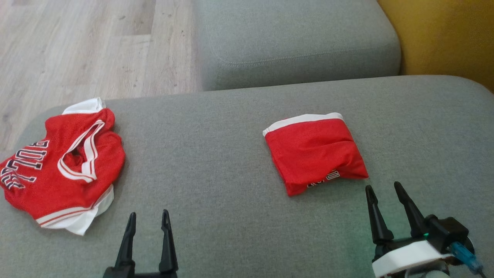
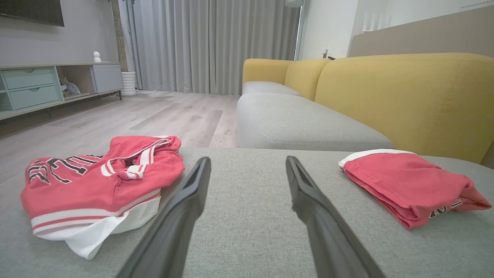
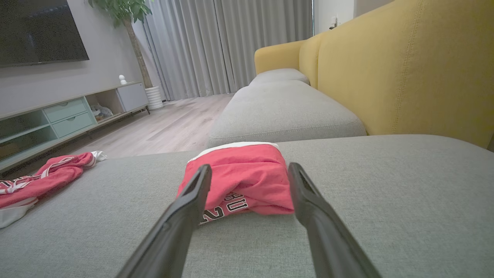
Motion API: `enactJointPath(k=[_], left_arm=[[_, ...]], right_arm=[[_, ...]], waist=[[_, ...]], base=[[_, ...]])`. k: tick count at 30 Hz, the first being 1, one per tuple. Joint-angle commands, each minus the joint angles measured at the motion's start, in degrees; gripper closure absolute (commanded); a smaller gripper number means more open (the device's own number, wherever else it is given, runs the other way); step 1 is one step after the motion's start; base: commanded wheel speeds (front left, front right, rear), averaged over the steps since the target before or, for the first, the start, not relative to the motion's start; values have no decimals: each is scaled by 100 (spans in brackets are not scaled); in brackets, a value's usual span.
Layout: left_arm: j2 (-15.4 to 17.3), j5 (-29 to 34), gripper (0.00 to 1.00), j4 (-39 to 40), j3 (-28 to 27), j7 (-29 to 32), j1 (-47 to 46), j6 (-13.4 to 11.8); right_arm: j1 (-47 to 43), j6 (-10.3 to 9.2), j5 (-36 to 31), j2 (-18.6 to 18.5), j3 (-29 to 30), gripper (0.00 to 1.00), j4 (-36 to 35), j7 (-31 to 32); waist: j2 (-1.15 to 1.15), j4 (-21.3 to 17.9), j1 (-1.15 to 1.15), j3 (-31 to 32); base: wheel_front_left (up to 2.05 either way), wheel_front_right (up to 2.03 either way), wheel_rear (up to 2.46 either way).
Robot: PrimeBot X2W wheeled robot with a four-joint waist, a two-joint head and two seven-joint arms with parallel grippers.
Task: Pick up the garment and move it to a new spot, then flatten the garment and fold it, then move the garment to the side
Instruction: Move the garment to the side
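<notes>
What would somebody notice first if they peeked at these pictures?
The bright red clothes jump out against the grey sofa cushion: a crumpled jersey with dark letters on the left, and a neatly folded red garment toward the right. Behind them the yellow sofa back glows. The left gripper and right gripper sit near the bottom of the head view, fingers open, holding nothing.
</notes>
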State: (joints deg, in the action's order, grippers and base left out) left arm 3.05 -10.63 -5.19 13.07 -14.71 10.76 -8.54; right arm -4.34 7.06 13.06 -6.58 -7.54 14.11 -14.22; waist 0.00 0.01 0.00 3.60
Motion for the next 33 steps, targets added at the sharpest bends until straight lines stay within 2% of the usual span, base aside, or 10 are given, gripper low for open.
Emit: enactJointPath(k=[1, 7, 13, 20, 21, 27, 30, 31, 32, 33], left_arm=[[-17, -11, 0, 168, -148, -29, -275, -9], [-17, 29, 0, 221, -123, -29, -354, -36], [-17, 65, 0, 337, 28, -29, -526, -14], [-17, 58, 0, 350, 225, -29, -858, -28], [-17, 58, 0, 350, 225, -29, -858, -28], [-17, 38, 0, 321, 379, -29, -1106, -27], [-17, 4, 0, 304, 418, -29, -1187, -54], [-17, -21, 0, 294, 426, -29, -1218, -75], [-17, -30, 0, 292, 427, -29, -1226, -87], [-17, -39, 0, 295, 425, -29, -1231, -102]], right_arm=[[207, 43, -7, -24, -90, 0, -130, -77], [476, 43, 137, -70, -124, 0, 124, -78], [1313, 43, 513, -313, -126, 0, 726, -44], [2746, 43, 985, -684, -210, 0, 1636, 978], [2746, 43, 985, -684, -210, 0, 1636, 978], [3490, 43, 1487, -936, -539, 0, 2479, 1938], [3588, 43, 1720, -933, -810, 0, 2823, 2301], [3581, 43, 2033, -853, -988, 45, 2903, 2487], [3581, 43, 2146, -858, -1068, 100, 2909, 2508], [3585, 43, 2222, -884, -1141, 100, 2908, 2494]], waist=[[0, 13, 0, -43], [0, 32, 0, -265], [0, 93, 0, -669], [0, 176, 0, -1144], [0, 176, 0, -1144], [0, 341, 0, -1414], [0, 402, 0, -1486], [0, 416, 0, -1518], [0, 413, 0, -1532], [0, 402, 0, -1548]], base=[[0, 0, 0], [0, 0, 0], [0, 0, 0], [0, 0, 0], [0, 0, 0], [0, 0, 0], [0, 0, 0], [0, 0, 0], [0, 0, 0], [0, 0, 0]])
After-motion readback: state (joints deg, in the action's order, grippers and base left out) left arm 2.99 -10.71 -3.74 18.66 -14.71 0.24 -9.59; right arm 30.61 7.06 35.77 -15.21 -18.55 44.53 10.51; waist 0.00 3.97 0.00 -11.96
